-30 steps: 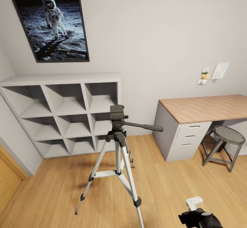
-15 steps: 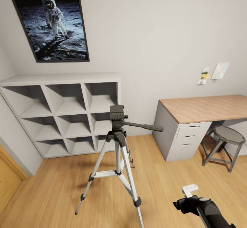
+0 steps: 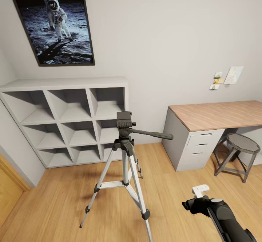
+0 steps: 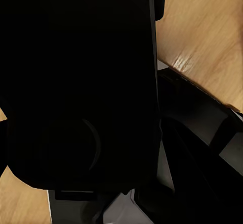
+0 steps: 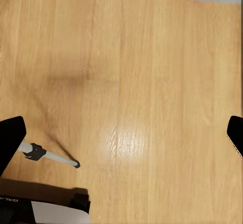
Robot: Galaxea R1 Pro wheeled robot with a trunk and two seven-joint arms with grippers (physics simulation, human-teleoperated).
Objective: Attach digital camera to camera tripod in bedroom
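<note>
The camera tripod (image 3: 124, 145) stands on the wood floor in the middle of the bedroom, silver legs spread, with its black head (image 3: 124, 121) bare and its pan handle (image 3: 154, 134) pointing right. My right gripper (image 3: 192, 206) hangs low to the tripod's right, pointing down at the floor. In the right wrist view it (image 5: 121, 138) is open, fingertips (image 5: 10, 142) far apart, with a tripod foot (image 5: 49, 155) below. In the left wrist view a black boxy body with a round disc, apparently the digital camera (image 4: 81, 92), sits right at my left gripper.
A white cube shelf (image 3: 67, 120) stands against the wall behind the tripod, under an astronaut poster (image 3: 54, 27). A wood-topped white desk (image 3: 214, 116) and a grey stool (image 3: 236, 154) are at the right. Open floor (image 3: 171, 183) lies between tripod and desk.
My right arm has risen and come further into the head view from the bottom right, shifting slightly left. The tripod has not moved.
</note>
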